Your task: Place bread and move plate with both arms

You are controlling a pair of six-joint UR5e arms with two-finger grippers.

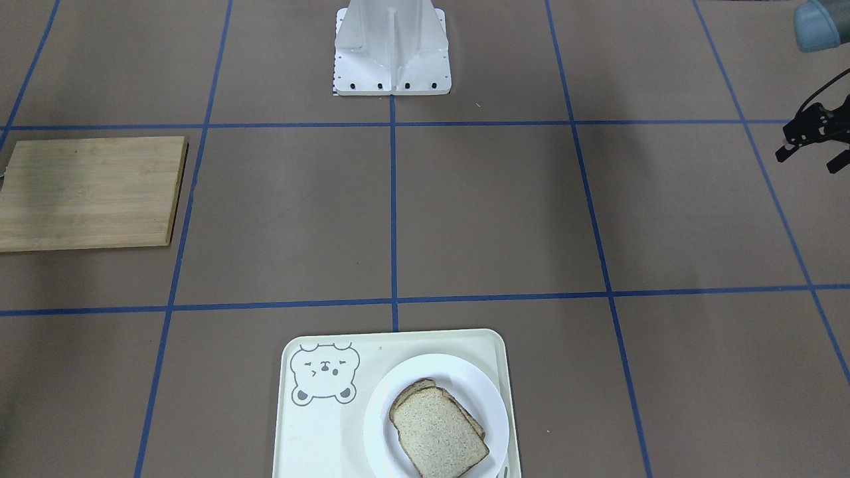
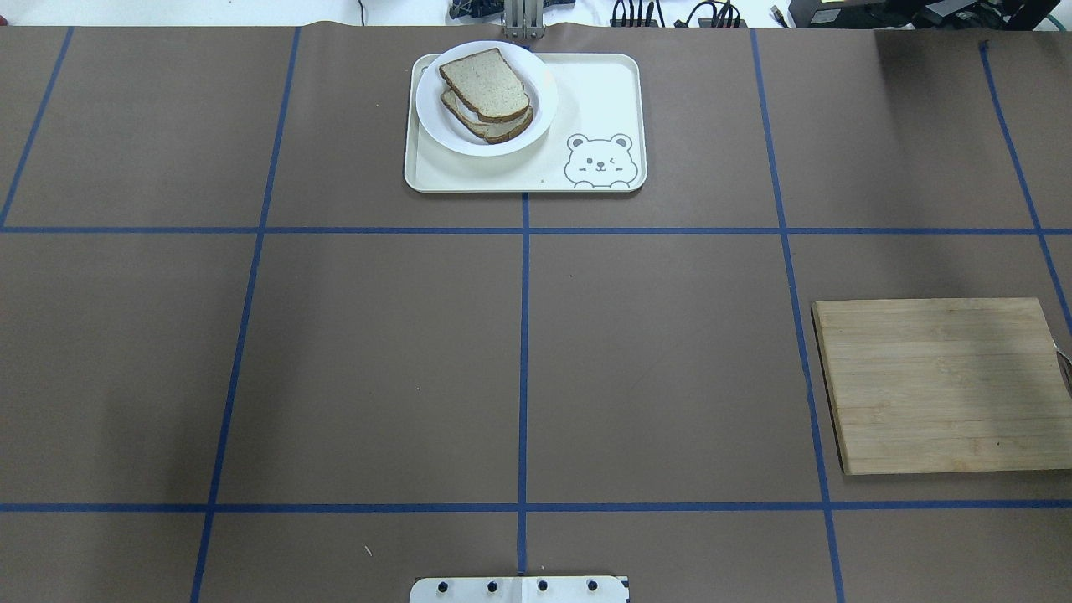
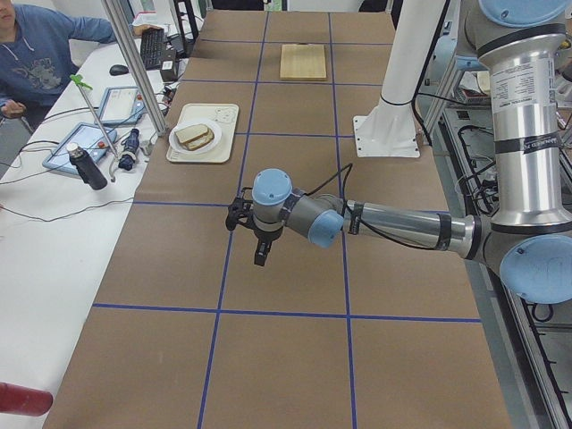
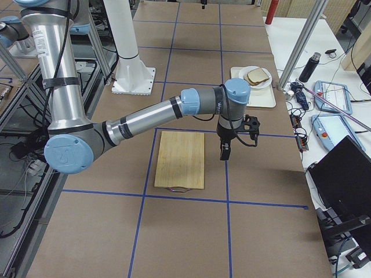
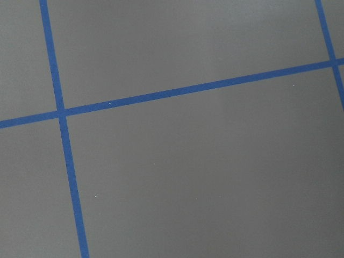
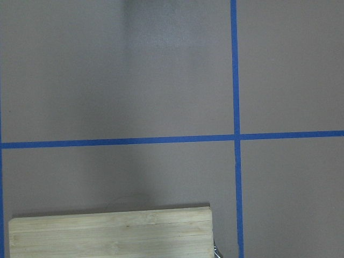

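Observation:
The bread (image 2: 484,82) is a plain speckled slice on top of a second slice, on the white plate (image 2: 540,105). The plate sits on the cream bear tray (image 2: 603,92) at the table's far middle; bread (image 1: 438,431), plate (image 1: 481,392) and tray (image 1: 319,431) also show in the front-facing view. My left gripper (image 1: 807,160) hovers open and empty over bare table far to the left (image 3: 260,255). My right gripper (image 4: 225,152) hangs above the table beside the cutting board; it is open.
A wooden cutting board (image 2: 938,385) lies on the right side and also shows in the right wrist view (image 6: 107,234). The white metal stand (image 1: 392,53) stands at the robot's side. Blue tape lines grid the brown table. A side table with devices and a person (image 3: 36,54) is beyond the tray.

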